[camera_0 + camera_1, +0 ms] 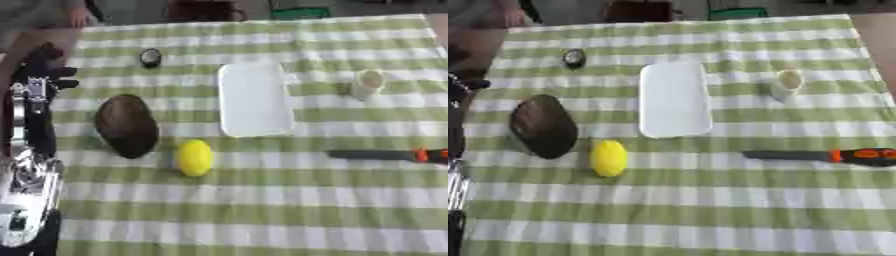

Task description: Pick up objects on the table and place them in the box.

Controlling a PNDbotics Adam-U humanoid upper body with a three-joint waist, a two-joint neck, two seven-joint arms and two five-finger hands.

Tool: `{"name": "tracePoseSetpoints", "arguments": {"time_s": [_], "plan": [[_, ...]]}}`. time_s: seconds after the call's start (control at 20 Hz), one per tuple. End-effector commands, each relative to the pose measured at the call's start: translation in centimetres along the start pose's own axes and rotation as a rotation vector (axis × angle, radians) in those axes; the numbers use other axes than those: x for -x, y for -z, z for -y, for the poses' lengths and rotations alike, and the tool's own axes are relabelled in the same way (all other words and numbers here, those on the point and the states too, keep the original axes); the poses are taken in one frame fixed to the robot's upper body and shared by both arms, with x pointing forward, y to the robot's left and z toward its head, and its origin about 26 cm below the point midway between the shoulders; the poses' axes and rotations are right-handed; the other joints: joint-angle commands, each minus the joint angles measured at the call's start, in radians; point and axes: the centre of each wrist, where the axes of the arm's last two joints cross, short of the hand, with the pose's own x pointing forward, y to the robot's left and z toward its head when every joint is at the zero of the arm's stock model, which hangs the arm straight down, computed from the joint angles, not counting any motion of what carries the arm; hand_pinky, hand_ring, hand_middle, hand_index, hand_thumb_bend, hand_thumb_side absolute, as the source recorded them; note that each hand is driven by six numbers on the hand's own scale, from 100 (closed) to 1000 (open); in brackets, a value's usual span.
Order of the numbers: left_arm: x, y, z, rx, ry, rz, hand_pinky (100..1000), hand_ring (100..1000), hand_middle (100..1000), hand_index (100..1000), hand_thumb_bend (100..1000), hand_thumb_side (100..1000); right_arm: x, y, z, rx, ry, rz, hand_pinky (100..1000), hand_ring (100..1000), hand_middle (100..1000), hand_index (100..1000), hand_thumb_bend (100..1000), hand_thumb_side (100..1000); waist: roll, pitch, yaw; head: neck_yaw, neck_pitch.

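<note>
A white, shallow rectangular box [254,100] lies in the middle of the checked table with nothing in it. Left of it rests a dark brown oval object [127,126]. A yellow ball [194,158] sits just to that object's lower right. A small dark round thing [150,57] lies farther back. A small pale cup [367,84] stands right of the box. My left hand [44,65] hangs black at the table's left edge, apart from every object. My right hand does not show.
A knife with a dark blade and orange handle [815,156] lies at the right, blade pointing left. My left arm [31,170] runs along the left border. The green-and-white cloth [262,215] stretches across the near part.
</note>
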Motion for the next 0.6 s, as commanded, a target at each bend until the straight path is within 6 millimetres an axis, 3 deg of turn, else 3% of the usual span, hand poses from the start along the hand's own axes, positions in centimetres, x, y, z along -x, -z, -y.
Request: {"name": "tracePoseSetpoints", "arguments": {"time_s": [0.05, 0.6], "plan": [[-0.69, 0.49, -0.13, -0.002, 0.011, 0.027, 647, 668, 756, 850, 660, 886, -1.07, 0.6, 0.48, -0.009, -0.027, 0.047, 577, 678, 721, 814, 427, 713, -0.004, -0.018, 0.0, -0.006, 0.001], [-0.9, 0.57, -0.19, 0.001, 0.031, 0.033, 650, 680, 765, 853, 638, 889, -1.14, 0.6, 0.57, -0.003, -0.031, 0.05, 578, 679, 722, 815, 436, 719, -0.005, -0.02, -0.002, -0.017, -0.007]]}}
